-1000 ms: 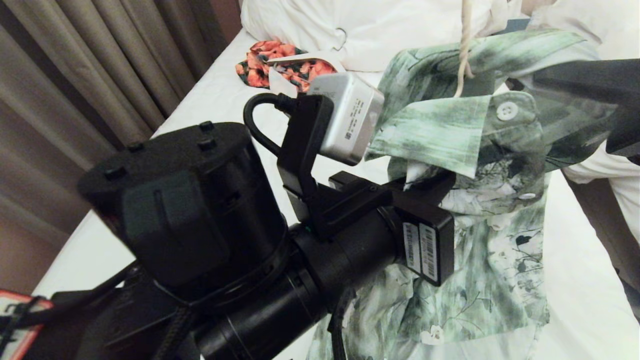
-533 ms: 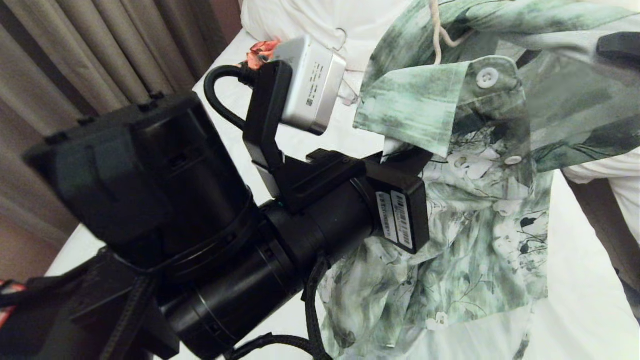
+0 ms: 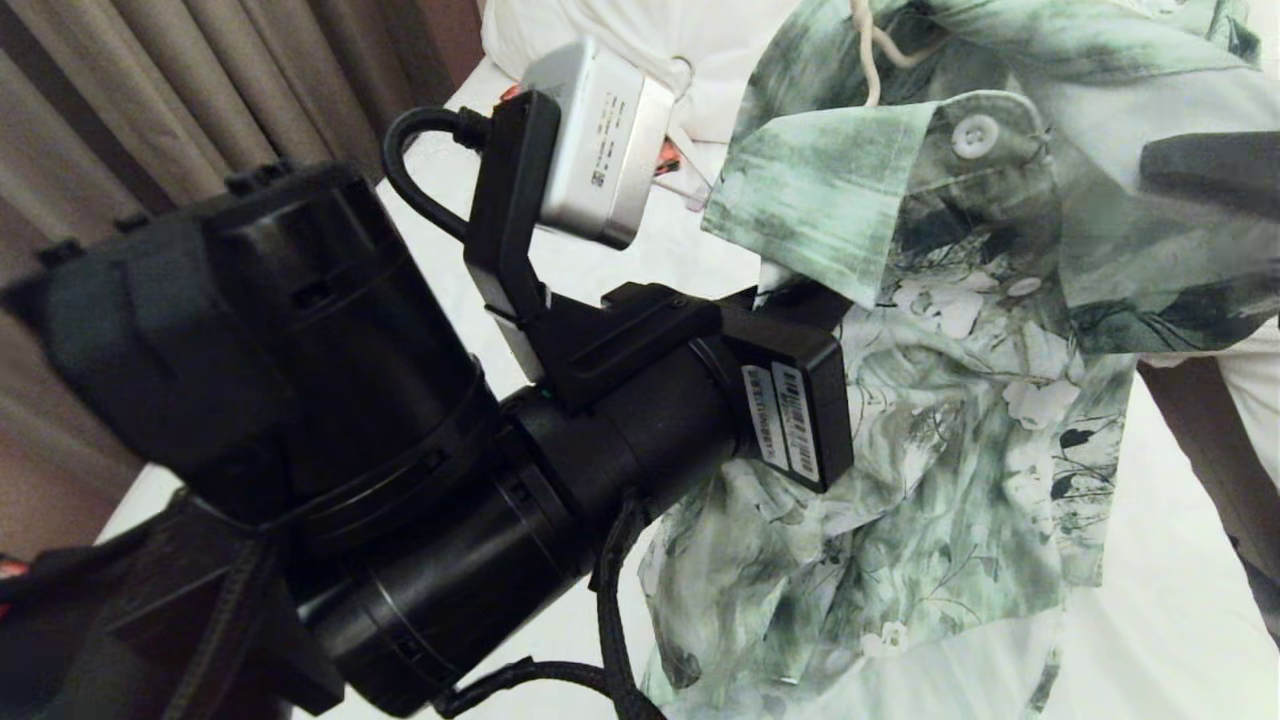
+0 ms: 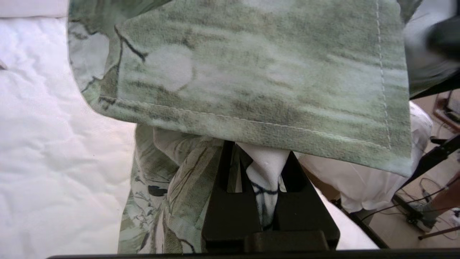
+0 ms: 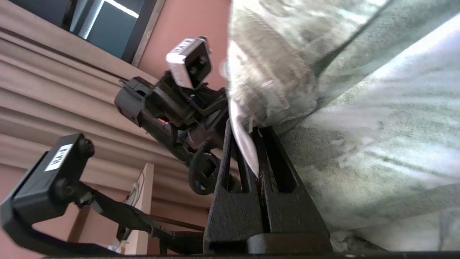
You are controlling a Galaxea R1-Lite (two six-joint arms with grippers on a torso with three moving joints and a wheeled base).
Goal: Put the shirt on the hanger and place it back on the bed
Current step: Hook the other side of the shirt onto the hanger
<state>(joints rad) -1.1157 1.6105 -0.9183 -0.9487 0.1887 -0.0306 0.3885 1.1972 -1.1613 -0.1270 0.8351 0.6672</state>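
The green and white floral shirt (image 3: 950, 400) hangs in the air over the bed (image 3: 1160, 620), held up by both arms. My left gripper (image 3: 800, 298) is shut on a fold of shirt (image 4: 251, 72) just under the collar; pinched cloth shows between its fingers (image 4: 230, 201). My right gripper (image 5: 248, 144) is shut on a pale edge of the shirt (image 5: 377, 126); in the head view it is a dark shape at the right edge, partly veiled by cloth. The cream hanger (image 3: 866, 70) shows only its hook, rising out of the collar; the rest is hidden inside the shirt.
My left arm (image 3: 400, 450) fills the near left of the head view. Brown curtains (image 3: 150, 100) hang along the bed's left side. A white pillow (image 3: 740, 40) lies at the head of the bed, with a scrap of an orange-red garment (image 3: 668, 160) beside it.
Both arms have lifted the shirt higher and a little to the left in the head view. More of its lower part now hangs free above the sheet. Both grips have held.
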